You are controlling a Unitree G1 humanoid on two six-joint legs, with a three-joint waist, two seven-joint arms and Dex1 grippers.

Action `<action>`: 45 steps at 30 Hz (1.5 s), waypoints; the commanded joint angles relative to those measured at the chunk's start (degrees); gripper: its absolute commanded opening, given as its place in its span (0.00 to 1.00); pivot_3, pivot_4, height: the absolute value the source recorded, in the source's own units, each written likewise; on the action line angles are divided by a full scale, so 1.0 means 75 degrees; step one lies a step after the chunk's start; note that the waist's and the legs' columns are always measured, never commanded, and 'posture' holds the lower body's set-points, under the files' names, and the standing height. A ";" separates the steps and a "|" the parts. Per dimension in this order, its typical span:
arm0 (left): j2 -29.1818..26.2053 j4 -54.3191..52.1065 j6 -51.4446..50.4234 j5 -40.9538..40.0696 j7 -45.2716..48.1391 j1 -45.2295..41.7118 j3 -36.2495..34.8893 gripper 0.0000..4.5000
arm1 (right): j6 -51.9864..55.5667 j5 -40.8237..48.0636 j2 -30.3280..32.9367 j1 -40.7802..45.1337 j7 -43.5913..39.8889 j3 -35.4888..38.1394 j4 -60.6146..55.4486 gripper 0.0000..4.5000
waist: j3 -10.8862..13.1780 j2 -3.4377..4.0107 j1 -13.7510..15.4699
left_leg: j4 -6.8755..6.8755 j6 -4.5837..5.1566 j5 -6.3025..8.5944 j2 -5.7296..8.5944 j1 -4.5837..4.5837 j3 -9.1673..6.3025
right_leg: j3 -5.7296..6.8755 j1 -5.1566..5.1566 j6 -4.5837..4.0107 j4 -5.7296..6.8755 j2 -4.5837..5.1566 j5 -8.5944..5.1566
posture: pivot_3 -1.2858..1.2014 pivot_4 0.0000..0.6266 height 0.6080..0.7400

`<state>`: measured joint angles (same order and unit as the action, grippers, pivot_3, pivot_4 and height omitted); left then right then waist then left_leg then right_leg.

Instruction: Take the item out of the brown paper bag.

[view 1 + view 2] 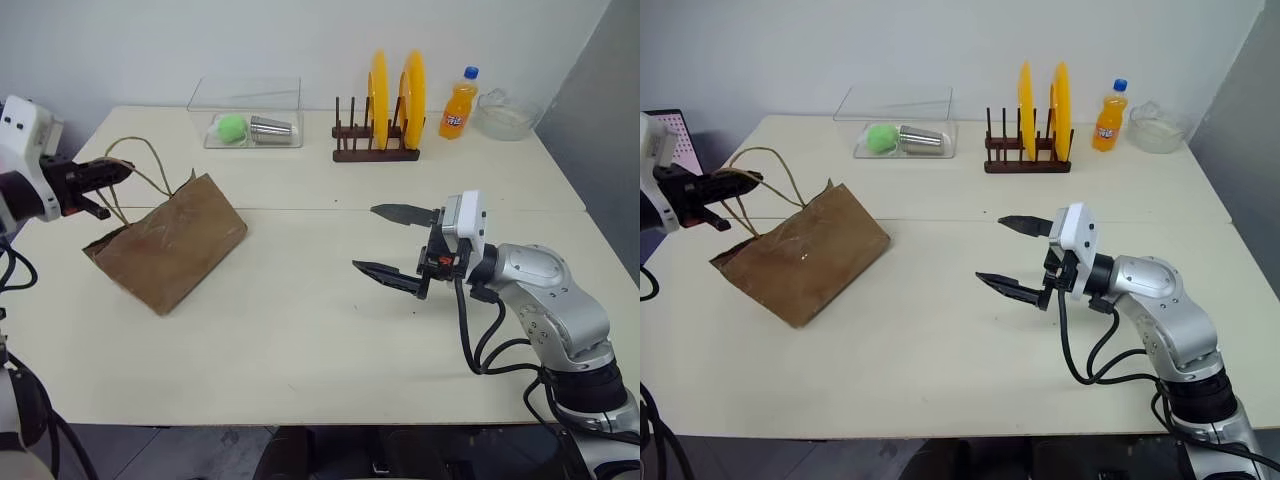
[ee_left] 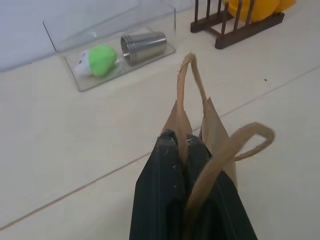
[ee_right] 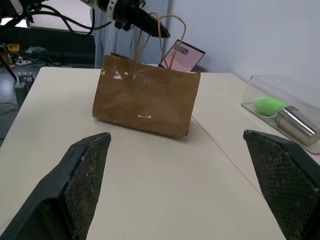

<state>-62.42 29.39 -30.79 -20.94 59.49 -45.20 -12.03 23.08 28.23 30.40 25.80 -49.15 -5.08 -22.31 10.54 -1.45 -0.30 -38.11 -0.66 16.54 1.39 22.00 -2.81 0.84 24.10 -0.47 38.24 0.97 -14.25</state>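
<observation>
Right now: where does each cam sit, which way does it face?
Head stereo pair: high, looking forward and down over the table; both arms show.
Left wrist: along the left gripper, shut on a handle of the brown paper bag.
Right wrist: along the open right gripper, toward the bag.
Shared: bag, clear box.

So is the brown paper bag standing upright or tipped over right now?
Upright. The brown paper bag stands on the table, its top toward the left gripper, which is shut on a cord handle.
</observation>
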 commanded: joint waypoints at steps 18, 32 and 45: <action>0.2649 0.2790 0.1736 0.1269 0.1560 -0.4818 0.1622 0.01 | 0.0789 0.0400 0.1537 -0.1651 0.0163 0.1432 -0.1210 1.00 | 0.0011 -0.0023 -0.0005 | -0.0107 0.0007 0.0003 0.0008 0.0030 -0.0007 | 0.0007 0.0007 0.0015 0.0094 -0.0002 -0.0007 | 0.52 0.24 1.00; 0.5136 0.4905 0.2787 0.1711 0.0502 -0.5938 0.1550 0.01 | 0.1115 0.0425 0.1778 -0.2870 0.0580 0.2352 -0.1801 1.00 | 0.0019 -0.0036 -0.0012 | -0.0111 0.0007 0.0003 0.0008 0.0032 -0.0004 | 0.0001 0.0008 0.0027 0.0094 -0.0004 -0.0012 | 0.52 0.24 1.00; 0.6081 0.5877 0.3137 0.2054 -0.1482 -0.6643 0.1149 0.01 | 0.1212 0.0477 0.1784 -0.3253 0.0831 0.2517 -0.2124 1.00 | 0.0021 -0.0040 -0.0002 | -0.0111 0.0006 0.0003 0.0010 0.0026 0.0003 | -0.0006 0.0005 0.0048 0.0096 -0.0004 -0.0020 | 0.52 0.24 1.00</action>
<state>-16.91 74.66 -9.24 -5.44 50.10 -91.86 -2.10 32.21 30.75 43.19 1.15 -43.38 12.19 -36.03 10.70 -1.75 -0.31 -38.95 -0.63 16.56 1.46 22.20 -2.78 0.79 24.15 -0.10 38.96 0.94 -14.40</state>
